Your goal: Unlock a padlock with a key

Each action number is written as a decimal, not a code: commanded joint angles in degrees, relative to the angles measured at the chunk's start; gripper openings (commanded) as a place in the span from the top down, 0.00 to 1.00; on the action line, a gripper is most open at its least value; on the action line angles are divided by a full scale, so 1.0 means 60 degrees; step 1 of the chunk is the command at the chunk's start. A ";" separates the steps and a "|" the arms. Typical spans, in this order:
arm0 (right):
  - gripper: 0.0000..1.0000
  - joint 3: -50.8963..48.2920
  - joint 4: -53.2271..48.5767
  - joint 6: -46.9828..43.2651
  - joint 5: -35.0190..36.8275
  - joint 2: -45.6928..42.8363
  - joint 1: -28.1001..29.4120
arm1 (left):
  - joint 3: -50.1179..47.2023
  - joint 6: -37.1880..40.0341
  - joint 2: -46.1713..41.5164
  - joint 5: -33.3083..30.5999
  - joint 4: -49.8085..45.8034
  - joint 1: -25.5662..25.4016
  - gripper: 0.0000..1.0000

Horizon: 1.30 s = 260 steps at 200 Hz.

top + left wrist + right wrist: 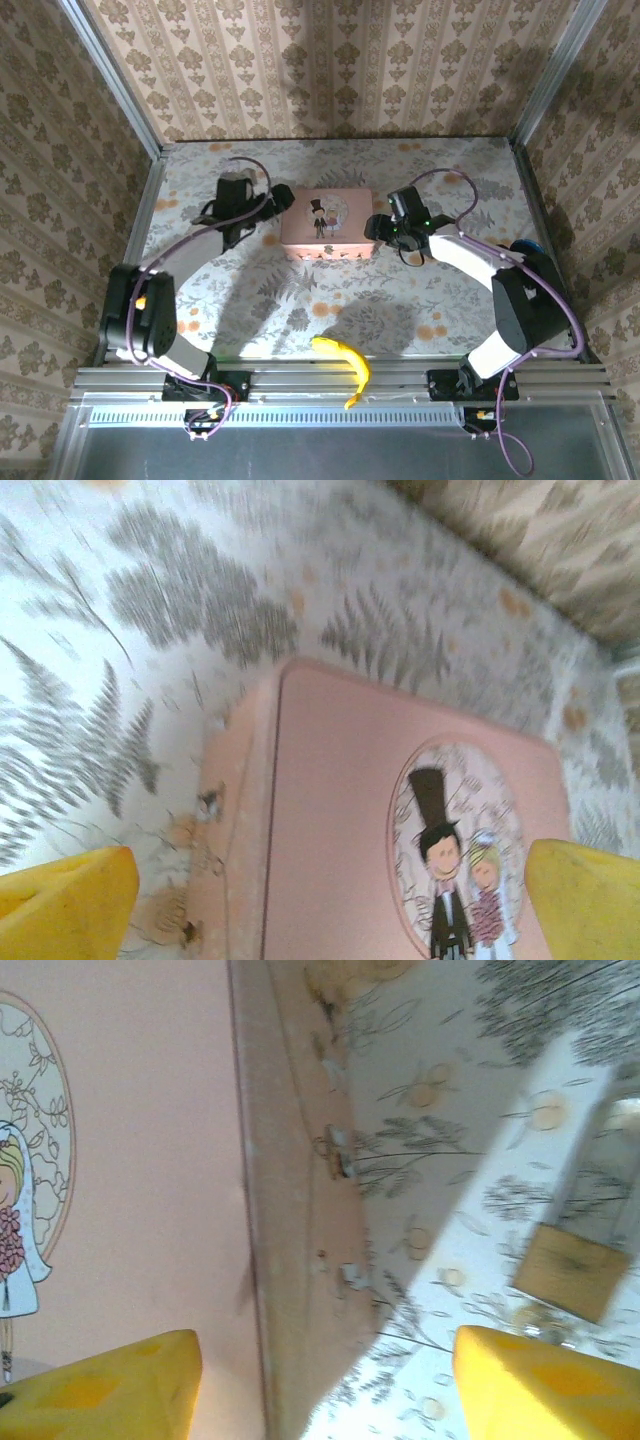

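The padlock [566, 1271] is a brass-gold block with a pale shackle arching above it. It lies on the floral table just right of the pink tin [326, 222], off to the side of my right gripper's fingers. My right gripper [320, 1390] is open, its yellow fingers [545, 1388] straddling the tin's right edge. My left gripper [325, 910] is also open and hovers over the tin's left edge [250, 810], with nothing between its fingers. From above, the left gripper [270, 212] and right gripper [378, 228] flank the tin. The key is a small silvery piece at the padlock's bottom end.
A yellow banana [345, 365] lies near the front rail between the arm bases. Small metal fittings [338, 1152] sit on the tin's side wall. Patterned walls close in the table [330, 310] on three sides.
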 commanded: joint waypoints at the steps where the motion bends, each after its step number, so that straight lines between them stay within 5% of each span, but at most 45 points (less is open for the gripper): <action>1: 0.27 0.0094 -0.0820 -0.0768 0.1277 -0.1157 -0.0265 | -0.0422 0.0713 -0.1375 -0.0730 -0.0548 0.0488 0.00; 44: 0.00 -0.1326 -0.0240 -0.2115 0.3296 -0.3489 -0.0529 | -0.2192 0.2527 -0.4068 -0.3185 -0.0687 0.1050 0.00; 95: 0.00 -0.2879 0.1077 -0.3388 0.4586 -0.4977 -0.1159 | -0.4451 0.4519 -0.5821 -0.5747 0.0803 0.1481 0.00; 128: 0.00 -0.4077 0.3032 -0.4649 0.4590 -0.5428 -0.1322 | -0.5809 0.5503 -0.5933 -0.5485 0.2992 0.1802 0.00; 166: 0.00 -0.5149 0.4888 -0.5527 0.4270 -0.5446 -0.1670 | -0.6709 0.6610 -0.5092 -0.3780 0.5486 0.2436 0.00; 260: 0.00 -0.5979 0.7686 -0.5503 0.2565 -0.3867 -0.3213 | -0.7329 0.7249 -0.1740 -0.1868 0.9602 0.3086 0.00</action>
